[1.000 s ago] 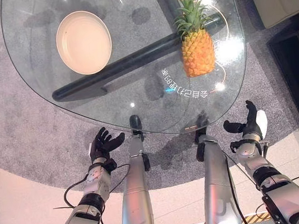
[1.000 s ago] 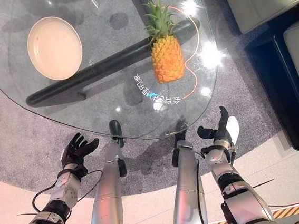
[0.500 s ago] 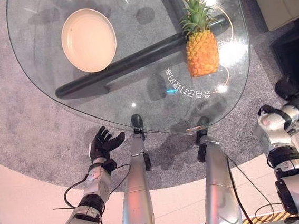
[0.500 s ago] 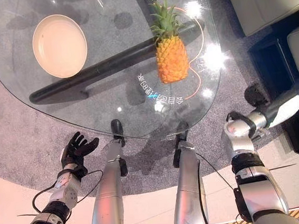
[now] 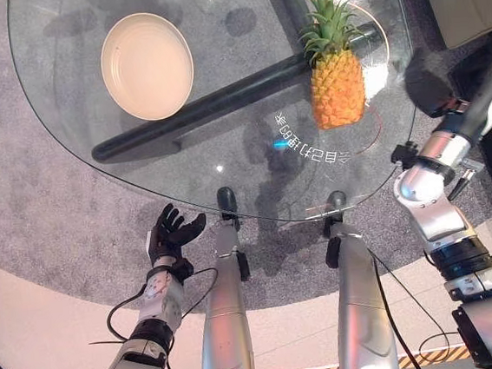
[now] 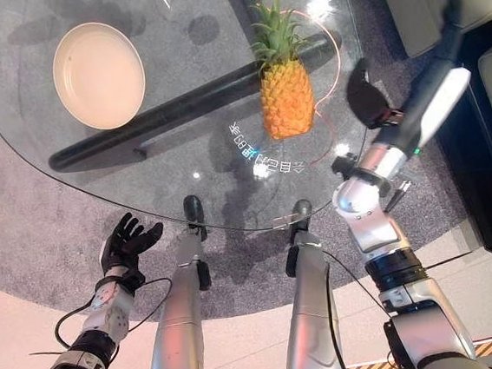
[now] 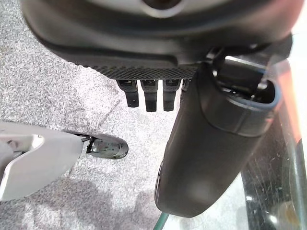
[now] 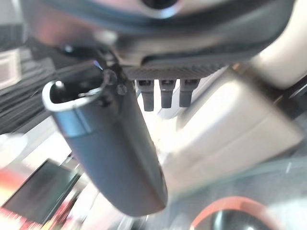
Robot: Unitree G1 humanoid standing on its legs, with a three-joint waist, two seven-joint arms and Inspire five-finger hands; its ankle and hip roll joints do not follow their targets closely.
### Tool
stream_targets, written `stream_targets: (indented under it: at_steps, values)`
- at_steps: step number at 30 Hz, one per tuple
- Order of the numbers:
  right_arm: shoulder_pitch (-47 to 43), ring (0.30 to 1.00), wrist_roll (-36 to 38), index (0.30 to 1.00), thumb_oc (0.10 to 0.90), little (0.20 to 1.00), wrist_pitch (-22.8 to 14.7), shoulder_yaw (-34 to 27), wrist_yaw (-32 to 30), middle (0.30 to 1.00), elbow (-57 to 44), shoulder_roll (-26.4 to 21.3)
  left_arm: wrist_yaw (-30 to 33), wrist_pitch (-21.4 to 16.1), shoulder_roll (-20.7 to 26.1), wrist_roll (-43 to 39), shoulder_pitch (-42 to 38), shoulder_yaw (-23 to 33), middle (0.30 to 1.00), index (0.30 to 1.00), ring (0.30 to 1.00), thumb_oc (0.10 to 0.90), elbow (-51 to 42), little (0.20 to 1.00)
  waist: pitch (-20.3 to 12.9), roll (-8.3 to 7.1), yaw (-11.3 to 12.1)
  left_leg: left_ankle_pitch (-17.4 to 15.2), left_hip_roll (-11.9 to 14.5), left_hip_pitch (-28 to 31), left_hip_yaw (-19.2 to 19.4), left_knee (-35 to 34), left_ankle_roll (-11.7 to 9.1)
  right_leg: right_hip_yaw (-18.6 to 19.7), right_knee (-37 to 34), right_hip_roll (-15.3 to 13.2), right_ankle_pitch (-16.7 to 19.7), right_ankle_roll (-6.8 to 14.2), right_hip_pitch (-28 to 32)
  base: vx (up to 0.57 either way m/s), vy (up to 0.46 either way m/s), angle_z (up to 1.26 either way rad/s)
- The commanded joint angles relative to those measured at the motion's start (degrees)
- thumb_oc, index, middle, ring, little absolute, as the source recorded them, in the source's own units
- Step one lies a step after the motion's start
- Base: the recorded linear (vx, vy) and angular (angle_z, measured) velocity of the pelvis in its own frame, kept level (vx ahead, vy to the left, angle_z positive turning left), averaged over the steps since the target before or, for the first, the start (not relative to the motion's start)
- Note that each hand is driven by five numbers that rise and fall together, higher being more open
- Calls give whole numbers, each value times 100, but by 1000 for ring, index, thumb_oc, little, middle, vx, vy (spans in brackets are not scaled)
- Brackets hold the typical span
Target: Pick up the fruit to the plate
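Glass table; right hand seemingly open, empty.

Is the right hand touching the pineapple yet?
Apart. In the right eye view the right hand is raised beside the table, with bare glass plainly between it and the pineapple.

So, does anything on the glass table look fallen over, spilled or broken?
Nothing stands out. The pineapple rests on the glass table, apart from the empty plate. No spill or breakage shows, and neither hand touches it.
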Motion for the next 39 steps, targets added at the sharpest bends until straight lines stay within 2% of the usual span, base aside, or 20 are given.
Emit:
stream_targets:
  at_steps: [1, 11, 18, 22, 39]
  values:
    - [-19, 900, -499, 900, 800, 900, -147, -64, 454, 900, -903, -164, 22, -333, -4, 51, 407, 287, 900, 900, 900, 800, 176, 900, -63, -124, -99, -617, -316, 103, 117, 505, 108, -261, -1113, 157, 670, 46, 296, 1, 39, 0]
    - [-155, 900, -579, 900, 800, 900, 334, 385, 911, 900, -1439, -216, -3, -363, -100, 4, 409, 188, 900, 900, 900, 800, 229, 900, -63, -85, -82, -574, -329, 205, 203, 415, 98, -303, -1157, 137, 655, 20, 385, 0, 4, 0]
    - [-171, 900, -400, 900, 800, 900, 433, 543, 962, 900, -1538, -228, 32, -349, -131, 12, 391, 126, 900, 900, 900, 800, 243, 900, -63, -77, -75, -559, -326, 247, 244, 377, 97, -325, -1168, 127, 661, 18, 408, 0, 0, 0]
    - [-193, 900, -333, 900, 800, 900, 657, 646, 946, 900, -1592, -238, 43, -330, -124, -26, 368, 90, 900, 900, 900, 800, 252, 900, -63, -67, -76, -541, -336, 269, 257, 362, 97, -326, -1154, 130, 667, 15, 410, 0, 0, 0]
    - [-181, 900, 134, 900, 800, 900, 1234, 920, 926, 900, -597, -176, 50, -255, -38, 8, 329, 4, 900, 900, 900, 800, 217, 900, -63, -54, -3, -515, -349, 290, 262, 295, 117, -395, -1160, 109, 712, 31, 406, 0, 0, 0]
